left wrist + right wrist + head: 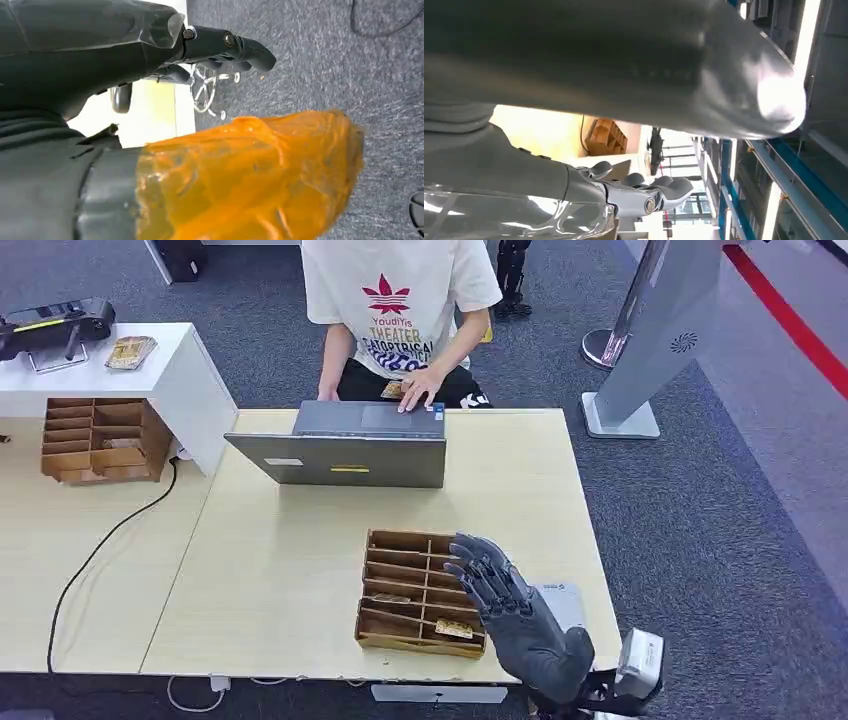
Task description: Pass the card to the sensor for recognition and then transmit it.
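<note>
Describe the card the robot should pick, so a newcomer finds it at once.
Start at the pale wooden table with the laptop. Near its front edge sits a brown slotted tray, beside the raised right robot hand. The card lies in the tray's frontmost slot, right-hand side; most other slots look empty.

An office or reception-like service area is suggested. A light wooden counter [300, 560] is set on grey carpet [700, 540], and an open laptop [345, 445] is being used on it by a seated person [400, 310]. Two wooden compartmented card organisers [415, 590] [100, 440] are placed on the surfaces, and a dark desktop device [55, 325] is mounted on a white raised stand [170, 370]. A grey freestanding kiosk [650, 340] is seen by a red floor line [790, 325].
</note>
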Controlling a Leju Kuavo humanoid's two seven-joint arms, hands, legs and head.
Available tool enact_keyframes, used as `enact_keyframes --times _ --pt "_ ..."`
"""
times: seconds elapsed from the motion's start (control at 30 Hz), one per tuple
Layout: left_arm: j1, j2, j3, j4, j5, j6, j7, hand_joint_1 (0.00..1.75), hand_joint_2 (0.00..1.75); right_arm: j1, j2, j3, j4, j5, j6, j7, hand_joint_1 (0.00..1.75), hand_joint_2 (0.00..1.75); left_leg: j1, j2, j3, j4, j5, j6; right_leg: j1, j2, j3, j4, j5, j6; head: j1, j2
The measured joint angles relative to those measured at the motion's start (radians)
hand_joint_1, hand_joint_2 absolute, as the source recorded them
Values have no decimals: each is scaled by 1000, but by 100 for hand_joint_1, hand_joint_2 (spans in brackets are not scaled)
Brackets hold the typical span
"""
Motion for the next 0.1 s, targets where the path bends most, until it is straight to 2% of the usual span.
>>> enact_keyframes --times 0.1 --pt "0 0 -5 0 -4 2 -7 0 0 0 0 0 0 0 0 0 0 0 0 0 0 0 0 0 0 0 0 0 0 0 0 0"
